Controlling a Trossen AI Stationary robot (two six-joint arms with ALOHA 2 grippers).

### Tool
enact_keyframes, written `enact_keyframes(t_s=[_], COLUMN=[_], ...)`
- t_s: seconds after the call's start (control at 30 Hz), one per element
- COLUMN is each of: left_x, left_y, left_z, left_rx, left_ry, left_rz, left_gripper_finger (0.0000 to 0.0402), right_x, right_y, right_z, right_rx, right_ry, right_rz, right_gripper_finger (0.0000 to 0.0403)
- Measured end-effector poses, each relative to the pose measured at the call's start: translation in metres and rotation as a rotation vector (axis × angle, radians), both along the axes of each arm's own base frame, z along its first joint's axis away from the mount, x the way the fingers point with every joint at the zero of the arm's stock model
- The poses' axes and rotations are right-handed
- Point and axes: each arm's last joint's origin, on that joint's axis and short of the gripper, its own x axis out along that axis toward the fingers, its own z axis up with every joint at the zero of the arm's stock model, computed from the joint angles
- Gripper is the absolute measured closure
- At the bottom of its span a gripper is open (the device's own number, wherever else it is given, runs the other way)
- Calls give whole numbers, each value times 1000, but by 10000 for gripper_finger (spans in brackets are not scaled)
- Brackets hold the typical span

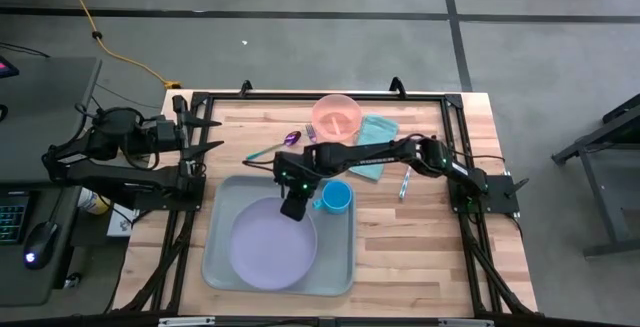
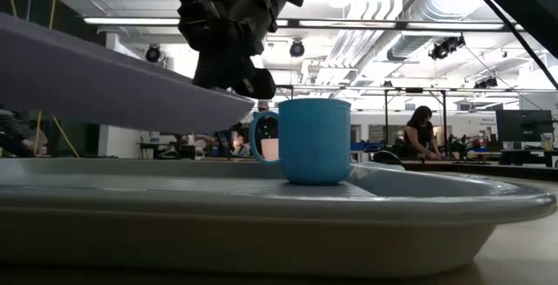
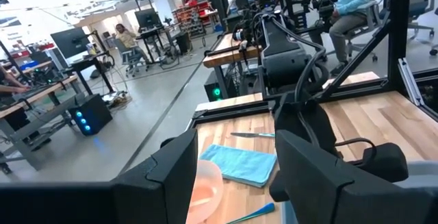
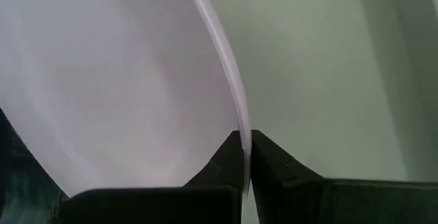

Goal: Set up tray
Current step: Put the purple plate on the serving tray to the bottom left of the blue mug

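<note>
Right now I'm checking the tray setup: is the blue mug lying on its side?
No, the blue mug stands upright on the tray in the low view.

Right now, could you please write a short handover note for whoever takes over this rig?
Right gripper: shut on the lavender plate, pinching its rim; the plate is tilted above the tray.
Left gripper: open, empty, parked at the table's left edge.
Done: blue mug stands upright in the tray.
Left: set the plate down flat, release. Pink bowl, teal cloth and the utensils remain on the table.
</note>
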Motion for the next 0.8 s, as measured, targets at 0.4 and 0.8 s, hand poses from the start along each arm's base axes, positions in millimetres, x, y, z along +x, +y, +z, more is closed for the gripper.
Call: enact_keyframes(t_s=[0.4, 0.8], left_x=[0, 0], left_y=[0, 0], left_z=[0, 0], left_rx=[0, 0], left_ry=[0, 0], left_rz=[-6, -9], left_gripper_finger=[174, 174], right_x=[-5, -4], right_y=[-3, -4], right_z=[-3, -2], right_rx=[-16, -11], right_ry=[48, 41], right_rz=[17, 25], right_gripper_finger=[402, 370])
